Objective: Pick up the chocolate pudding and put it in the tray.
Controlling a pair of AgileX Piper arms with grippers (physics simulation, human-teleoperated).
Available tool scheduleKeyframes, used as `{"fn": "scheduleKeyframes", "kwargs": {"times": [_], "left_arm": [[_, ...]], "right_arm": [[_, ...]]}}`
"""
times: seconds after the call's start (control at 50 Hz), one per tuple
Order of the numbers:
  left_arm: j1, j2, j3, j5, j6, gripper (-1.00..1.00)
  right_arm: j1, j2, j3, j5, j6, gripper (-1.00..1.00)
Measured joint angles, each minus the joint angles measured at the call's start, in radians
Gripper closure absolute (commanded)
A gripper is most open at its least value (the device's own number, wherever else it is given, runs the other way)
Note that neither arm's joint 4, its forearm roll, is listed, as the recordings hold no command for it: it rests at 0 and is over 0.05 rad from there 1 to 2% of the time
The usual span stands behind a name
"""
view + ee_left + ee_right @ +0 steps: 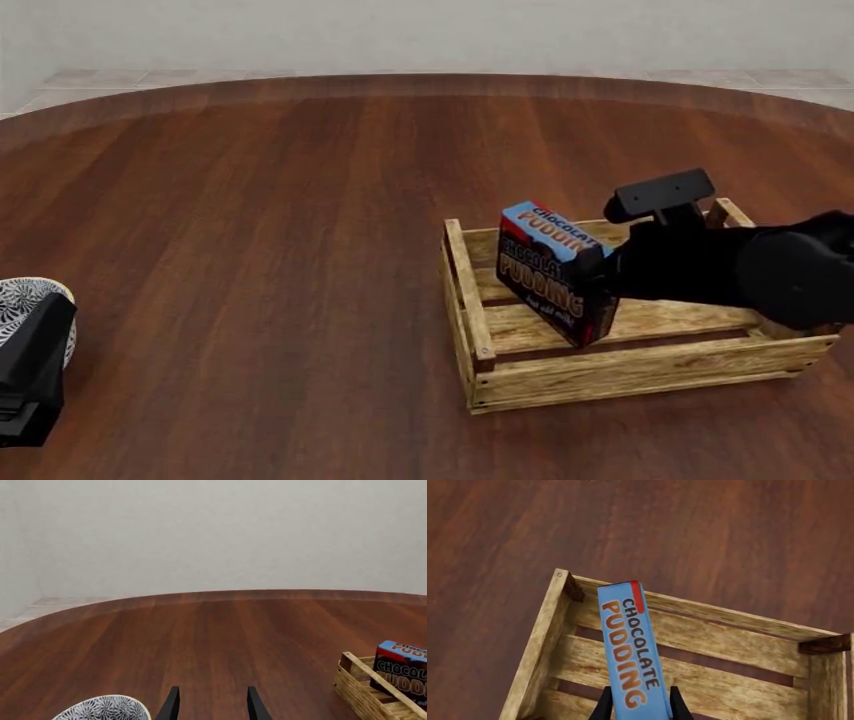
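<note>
Two black fingers (172, 705) of the left end effector (212, 707) show at the edge of the left wrist view, set apart with only bare wood of the table (220, 640) between them, holding nothing. A white patterned bowl (107, 708) sits just beside them. Off to one side, a corner of the tray (363, 690) appears, with the chocolate pudding (402, 672) standing inside it.

From the front, the tray (627, 375) sits on the table (267, 230) toward the right. The pudding (554, 270) is over the tray's left half, tilted a little, its lower edge down near the slatted bottom; whether it touches the slats cannot be told. The right arm (747, 265) reaches in from the right and meets the carton's right end, and the right end effector itself is in plain view there. At the left edge, the left arm (34, 370) stays low beside the bowl (27, 300), well apart from the tray.

Looking along the right end effector (639, 702), its two fingers (604, 705) are narrow, clamped on both sides of the pudding (630, 650), whose light blue top with orange lettering faces the camera. Below it lie the tray's slats and wall (537, 645), with table (694, 530) beyond.
</note>
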Motion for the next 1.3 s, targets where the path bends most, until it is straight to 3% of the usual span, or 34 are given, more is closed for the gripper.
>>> {"fn": "scheduleKeyframes", "kwargs": {"times": [0.4, 0.42, 1.3], "left_arm": [[0.000, 0.000, 0.000, 0.001, 0.001, -1.00], [0.000, 0.000, 0.000, 0.001, 0.001, -1.00], [0.000, 0.000, 0.000, 0.007, -0.001, -1.00]], "right_arm": [[-0.002, 0.001, 0.007, -0.007, 0.014, 1.00], [-0.002, 0.001, 0.008, -0.007, 0.015, -1.00], [0.008, -0.012, -0.008, 0.020, 0.028, -1.00]]}}
